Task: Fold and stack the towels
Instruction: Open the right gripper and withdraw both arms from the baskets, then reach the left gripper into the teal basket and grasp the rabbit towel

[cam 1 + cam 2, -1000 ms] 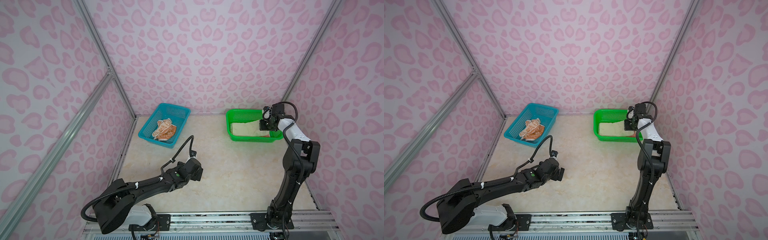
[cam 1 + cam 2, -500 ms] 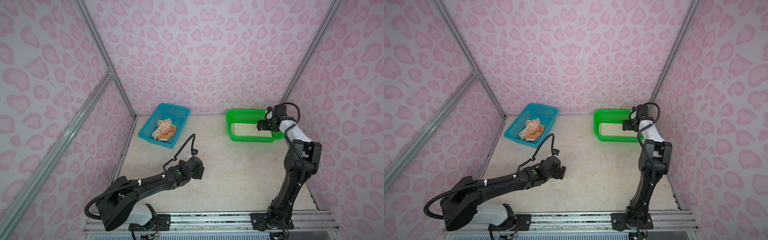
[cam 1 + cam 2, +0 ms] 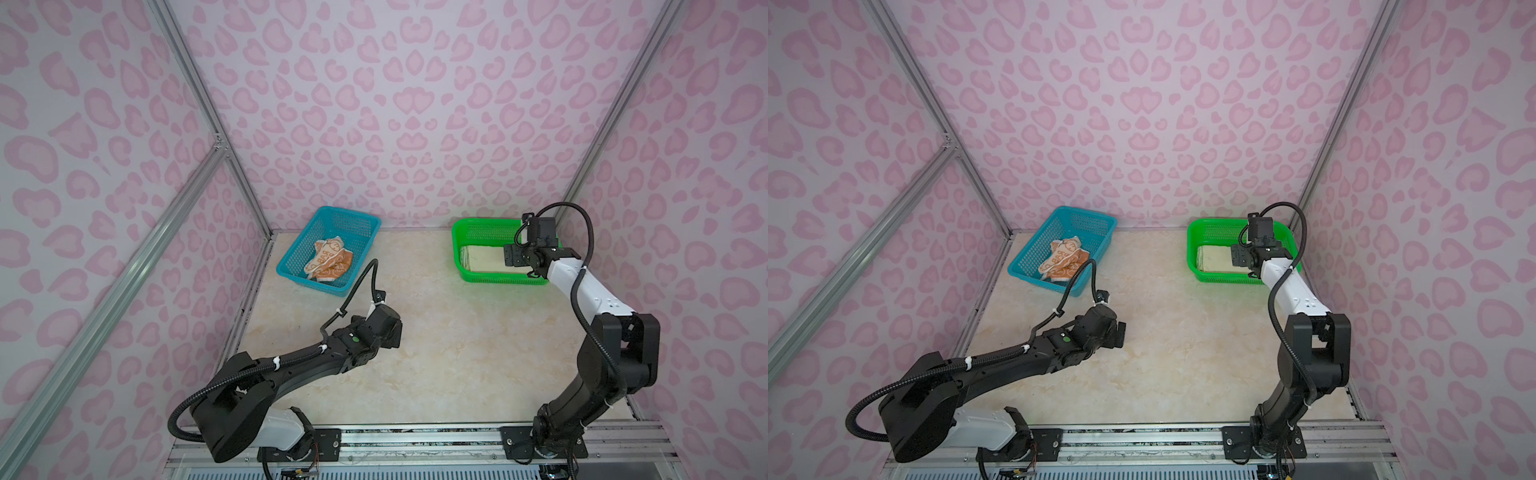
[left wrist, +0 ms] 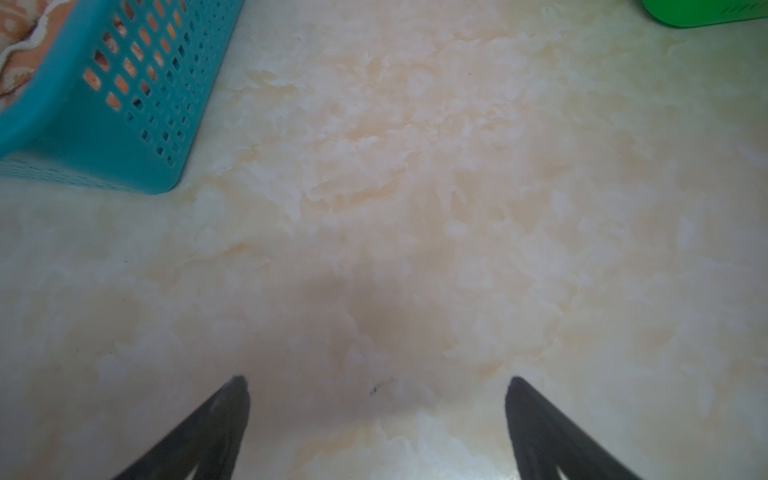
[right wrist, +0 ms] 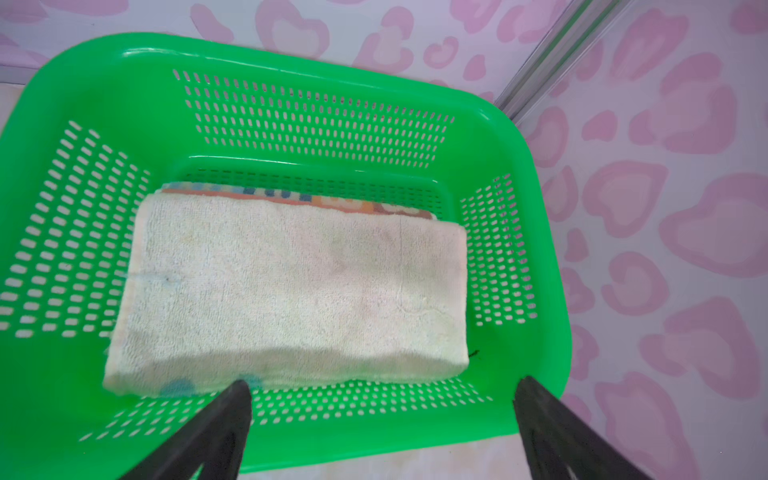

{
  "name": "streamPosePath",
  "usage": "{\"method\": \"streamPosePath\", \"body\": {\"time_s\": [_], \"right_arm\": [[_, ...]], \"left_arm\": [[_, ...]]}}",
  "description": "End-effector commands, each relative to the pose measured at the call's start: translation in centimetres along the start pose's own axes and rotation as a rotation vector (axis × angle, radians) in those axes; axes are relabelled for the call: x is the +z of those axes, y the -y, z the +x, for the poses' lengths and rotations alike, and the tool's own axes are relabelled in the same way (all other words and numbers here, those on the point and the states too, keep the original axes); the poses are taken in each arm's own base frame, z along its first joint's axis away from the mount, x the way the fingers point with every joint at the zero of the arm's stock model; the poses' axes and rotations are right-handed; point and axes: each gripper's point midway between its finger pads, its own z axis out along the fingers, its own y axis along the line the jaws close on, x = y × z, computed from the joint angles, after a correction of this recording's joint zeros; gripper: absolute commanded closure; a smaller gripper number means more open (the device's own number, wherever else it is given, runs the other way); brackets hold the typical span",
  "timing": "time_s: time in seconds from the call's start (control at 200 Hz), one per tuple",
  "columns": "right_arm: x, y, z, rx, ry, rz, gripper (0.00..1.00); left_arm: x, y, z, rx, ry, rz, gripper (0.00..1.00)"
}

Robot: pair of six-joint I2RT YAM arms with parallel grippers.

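Observation:
A folded cream towel (image 5: 291,286) lies flat in the green basket (image 5: 291,62), on top of a striped towel whose edge (image 5: 299,198) peeks out behind it. In both top views this cream towel (image 3: 482,259) (image 3: 1214,261) shows inside the basket. My right gripper (image 5: 380,384) hangs open over the basket's front wall, holding nothing, just clear of the towel's front edge. A crumpled peach towel (image 3: 328,262) (image 3: 1064,262) sits in the blue basket (image 3: 353,218). My left gripper (image 4: 376,380) is open and empty, low over bare table in front of that basket.
The blue basket (image 4: 83,137) stands at the back left and the green basket (image 3: 456,245) at the back right, near the corner post. Pink patterned walls close in the back and both sides. Marbled tabletop lies between the two arms.
My right gripper has opened and let go of the cream towel, which now rests in the green basket. The left arm has crept slightly toward the back.

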Motion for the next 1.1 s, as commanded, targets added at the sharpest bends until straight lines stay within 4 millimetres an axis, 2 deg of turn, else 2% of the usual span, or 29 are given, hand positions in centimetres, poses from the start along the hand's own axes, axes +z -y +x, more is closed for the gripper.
{"method": "streamPosePath", "body": {"time_s": [0.0, 0.105, 0.275, 0.39, 0.47, 0.605, 0.745, 0.915, 1.095], "right_arm": [[-1.9, 1.3, -1.3, 0.067, 0.123, 0.123, 0.02], [-4.1, -1.4, -1.0, 0.123, 0.200, 0.002, 0.01], [-6.9, -6.7, -0.2, 0.145, 0.248, -0.275, 0.01], [-8.7, -9.7, 0.5, 0.085, 0.279, -0.324, 0.01], [-9.8, -12.2, 1.1, 0.047, 0.290, -0.376, 0.01], [-10.9, -17.1, 3.0, -0.059, 0.252, -0.436, 0.01], [-11.3, -20.9, 4.7, -0.121, 0.232, -0.468, 0.01], [-11.7, -23.3, 6.3, -0.193, 0.202, -0.454, 0.01], [-11.8, -24.1, 7.3, -0.224, 0.187, -0.454, 0.01]], "left_arm": [[-0.6, -1.2, -1.3, -0.071, 0.031, -0.033, 0.02], [-1.0, -2.9, -2.2, -0.132, 0.038, -0.076, 0.02], [-2.7, -5.2, -5.4, -0.208, 0.113, -0.125, 0.02], [-3.9, -7.0, -7.8, -0.242, 0.158, -0.147, 0.03], [-4.3, -9.1, -8.9, -0.268, 0.158, -0.204, 0.03], [-4.1, -12.0, -10.3, -0.305, 0.140, -0.266, 0.03], [-3.5, -14.5, -12.3, -0.358, 0.159, -0.289, 0.03], [-1.4, -17.9, -13.6, -0.438, 0.126, -0.309, 0.03], [1.4, -20.9, -13.4, -0.464, 0.039, -0.367, 0.03]]}}
